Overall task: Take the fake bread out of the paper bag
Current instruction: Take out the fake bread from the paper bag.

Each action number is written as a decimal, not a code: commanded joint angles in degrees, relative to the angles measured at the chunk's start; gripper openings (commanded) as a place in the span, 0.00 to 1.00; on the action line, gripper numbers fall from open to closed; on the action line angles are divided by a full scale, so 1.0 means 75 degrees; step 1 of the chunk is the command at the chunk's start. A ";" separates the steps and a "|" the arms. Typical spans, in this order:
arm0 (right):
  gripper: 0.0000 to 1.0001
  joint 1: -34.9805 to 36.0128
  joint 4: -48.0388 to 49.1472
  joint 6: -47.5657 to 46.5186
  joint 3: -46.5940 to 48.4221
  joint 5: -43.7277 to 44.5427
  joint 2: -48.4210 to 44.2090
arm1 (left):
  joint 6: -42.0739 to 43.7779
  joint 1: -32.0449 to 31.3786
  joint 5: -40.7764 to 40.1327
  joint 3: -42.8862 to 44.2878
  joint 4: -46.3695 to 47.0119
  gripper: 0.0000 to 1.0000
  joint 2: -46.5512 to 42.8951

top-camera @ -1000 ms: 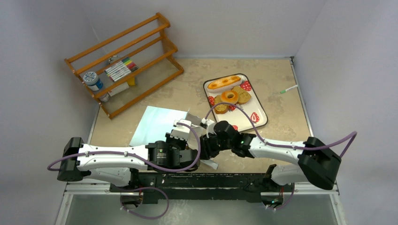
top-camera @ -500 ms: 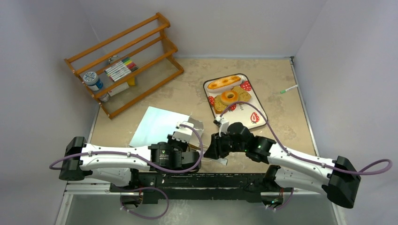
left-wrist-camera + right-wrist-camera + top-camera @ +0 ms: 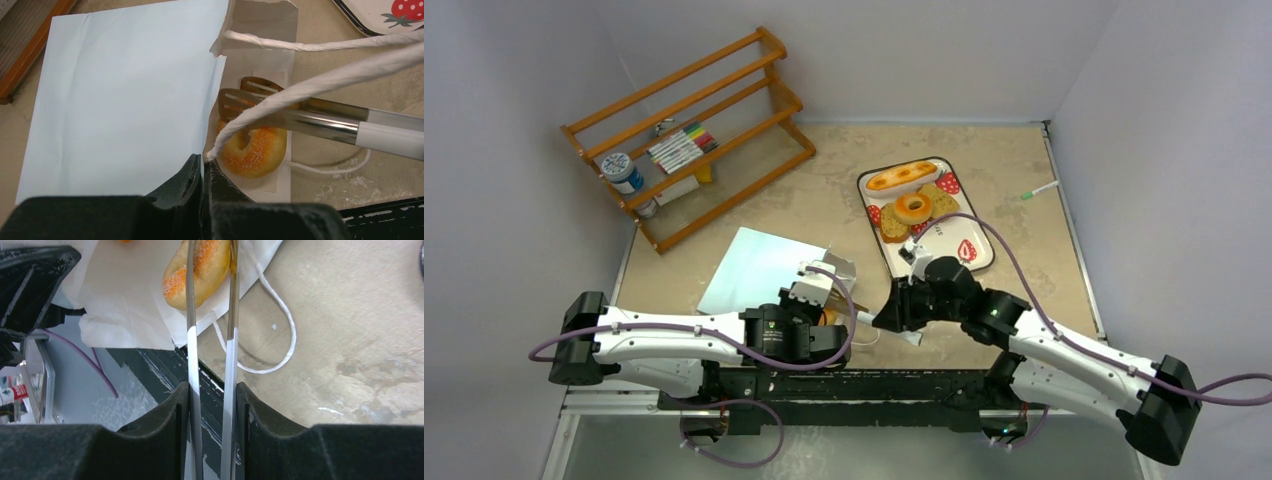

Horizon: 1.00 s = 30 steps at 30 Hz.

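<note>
The pale-blue paper bag (image 3: 125, 90) lies flat on the table (image 3: 764, 268) with its white mouth facing right. My left gripper (image 3: 203, 162) is shut on the bag's mouth edge, next to a white cord handle (image 3: 310, 80). My right gripper (image 3: 212, 390) is shut on the metal tongs (image 3: 231, 315). The tongs' slotted tips (image 3: 235, 100) are over one edge of a tan ring bagel (image 3: 252, 147) lying in the bag's mouth (image 3: 195, 270). More fake bread sits on the strawberry tray (image 3: 977, 262): a long loaf (image 3: 902, 177), a second bagel (image 3: 913, 207) and toast (image 3: 894, 224).
A wooden rack (image 3: 689, 130) with markers and a small jar stands at the back left. A green pen (image 3: 1039, 190) lies near the right wall. The black base rail (image 3: 165, 370) runs close under the bag's mouth.
My right arm has drawn back to the right with the tongs, but their tips are still at the bag's mouth. The left gripper has stayed on the bag's edge.
</note>
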 commanded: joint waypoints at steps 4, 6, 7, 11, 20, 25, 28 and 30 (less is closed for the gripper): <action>0.00 -0.0448 -0.0337 -0.0043 0.0993 0.0245 -0.0261 | -0.0239 -0.0035 -0.0321 0.0014 0.0234 0.00 0.0108; 0.00 -0.0492 -0.0460 -0.0087 0.1227 0.0314 -0.0213 | -0.0227 -0.0039 -0.0339 0.0107 0.0319 0.00 0.0226; 0.00 -0.0501 -0.0503 -0.0088 0.1328 0.0331 -0.0195 | -0.0241 -0.0032 -0.0364 0.0162 0.0308 0.00 0.0291; 0.00 -0.0519 -0.0760 -0.0100 0.1711 0.0425 -0.0137 | -0.0594 0.0018 -0.0480 0.0279 0.0199 0.00 0.0472; 0.00 -0.0519 -0.1465 -0.0019 0.2106 0.0790 -0.0339 | -0.0770 0.0581 -0.0617 0.0600 0.0262 0.00 0.0537; 0.00 -0.0519 -0.2105 0.0119 0.2384 0.1339 -0.0587 | -0.0320 0.0961 -0.0530 0.0442 0.0432 0.00 0.0377; 0.00 -0.0519 -0.2455 0.0312 0.2585 0.1709 -0.0728 | -0.0105 0.1238 -0.0377 0.0145 0.0651 0.00 0.0168; 0.00 -0.0519 -0.2660 0.0451 0.2707 0.1957 -0.0827 | 0.0065 0.1410 -0.0284 0.0037 0.0763 0.00 0.0051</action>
